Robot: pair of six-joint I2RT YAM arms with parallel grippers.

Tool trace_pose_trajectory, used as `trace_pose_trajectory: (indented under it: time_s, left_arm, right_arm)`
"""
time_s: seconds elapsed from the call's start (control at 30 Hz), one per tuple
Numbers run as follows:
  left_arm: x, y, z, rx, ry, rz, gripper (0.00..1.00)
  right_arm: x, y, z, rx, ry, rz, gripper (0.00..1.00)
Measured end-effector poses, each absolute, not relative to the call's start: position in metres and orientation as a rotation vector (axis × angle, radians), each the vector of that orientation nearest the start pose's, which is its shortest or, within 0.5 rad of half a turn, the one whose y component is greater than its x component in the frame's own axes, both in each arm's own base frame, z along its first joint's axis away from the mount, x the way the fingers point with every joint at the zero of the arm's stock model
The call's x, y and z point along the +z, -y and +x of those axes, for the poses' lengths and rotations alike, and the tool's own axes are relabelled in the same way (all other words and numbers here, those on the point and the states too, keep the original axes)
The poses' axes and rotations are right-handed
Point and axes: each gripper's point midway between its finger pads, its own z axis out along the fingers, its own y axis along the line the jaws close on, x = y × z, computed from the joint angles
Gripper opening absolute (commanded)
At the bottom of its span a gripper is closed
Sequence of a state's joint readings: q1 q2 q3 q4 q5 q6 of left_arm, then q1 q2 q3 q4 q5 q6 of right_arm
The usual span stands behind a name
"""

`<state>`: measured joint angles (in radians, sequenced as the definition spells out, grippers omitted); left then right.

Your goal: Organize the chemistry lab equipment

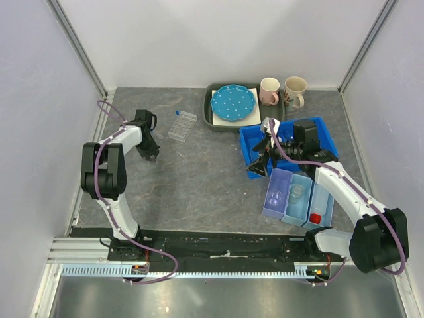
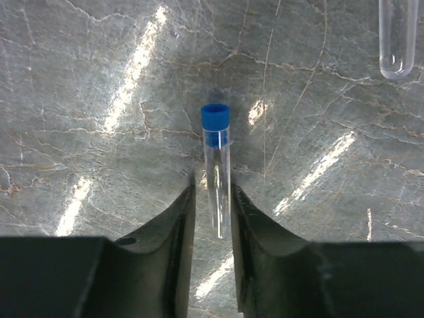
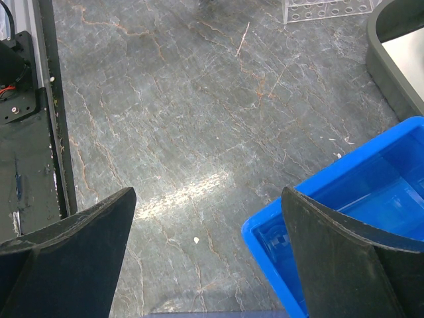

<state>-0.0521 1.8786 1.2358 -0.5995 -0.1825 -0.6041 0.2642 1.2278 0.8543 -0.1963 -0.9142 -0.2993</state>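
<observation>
A clear tube with a blue cap (image 2: 216, 165) lies on the grey table. My left gripper (image 2: 213, 192) is low over it, its jaws narrowly open around the tube's bottom end; the right finger touches the glass and a slim gap shows on the left. In the top view the left gripper (image 1: 151, 154) sits left of the clear test-tube rack (image 1: 182, 126). A second clear tube's end (image 2: 397, 40) shows at the upper right. My right gripper (image 3: 209, 192) is wide open and empty above the corner of the blue bin (image 3: 371, 199). Clear glass pieces (image 1: 277, 195) and a red-capped bottle (image 1: 315, 217) sit in the pale blue bins.
A grey tray (image 1: 211, 119) at the back holds the blue dotted plate (image 1: 232, 103) and one mug; another mug stands beside it. The big blue bin (image 1: 324, 132) lies behind three pale blue bins (image 1: 273, 211). A thin pale mark in the table top shows near the rack (image 3: 324, 10).
</observation>
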Motion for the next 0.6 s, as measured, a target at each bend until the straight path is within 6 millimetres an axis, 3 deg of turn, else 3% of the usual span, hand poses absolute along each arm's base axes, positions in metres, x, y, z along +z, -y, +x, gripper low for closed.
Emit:
trace_pose_trajectory:
  time_s: [0.27,0.4,0.6]
  left_arm:
    - [0.018,0.011,0.383,0.089,-2.650,-0.794,0.12]
    - [0.019,0.011,0.380,0.079,-2.633,-0.794,0.08]
    - [0.021,0.016,0.355,0.032,-2.635,-0.792,0.06]
  right_arm:
    - [0.191,-0.211,0.275,0.946,-1.738,-1.050,0.98]
    - [0.190,-0.211,0.276,0.947,-1.741,-1.049,0.98]
    - [0.189,-0.211,0.275,0.954,-1.742,-1.050,0.98]
